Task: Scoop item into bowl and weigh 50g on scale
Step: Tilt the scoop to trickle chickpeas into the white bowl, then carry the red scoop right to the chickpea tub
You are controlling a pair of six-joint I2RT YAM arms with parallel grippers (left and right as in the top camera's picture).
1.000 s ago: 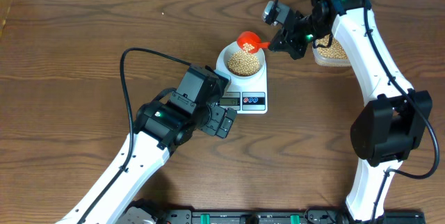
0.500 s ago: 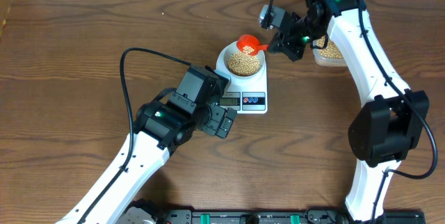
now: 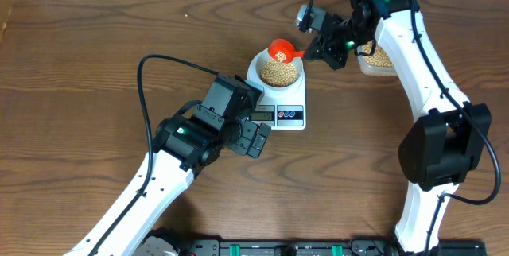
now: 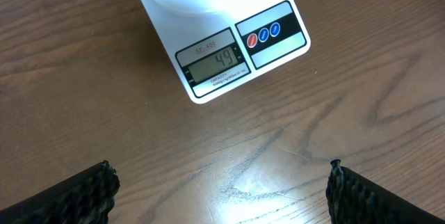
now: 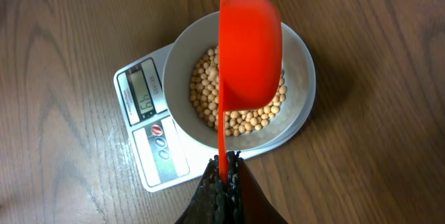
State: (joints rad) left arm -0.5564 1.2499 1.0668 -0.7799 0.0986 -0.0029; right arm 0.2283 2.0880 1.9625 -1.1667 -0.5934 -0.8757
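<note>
Wood table [image 4: 104, 99]: we see bowl [image 5: 300, 64] of beans [image 5: 205, 95] on scale [image 4: 229, 57] reading 49, so we judge it just short; right gripper [image 5: 224, 172] pinches scoop [image 5: 249, 50] over bowl, left gripper [image 4: 221, 175] spread, idle near scale.

My flat white scale [image 4: 240, 50] is reading 49 right now. The little white bowl [image 5: 300, 78] sits upright on top of it, roughly half full of round tan beans [image 5: 201, 93], a loose pile.
</note>
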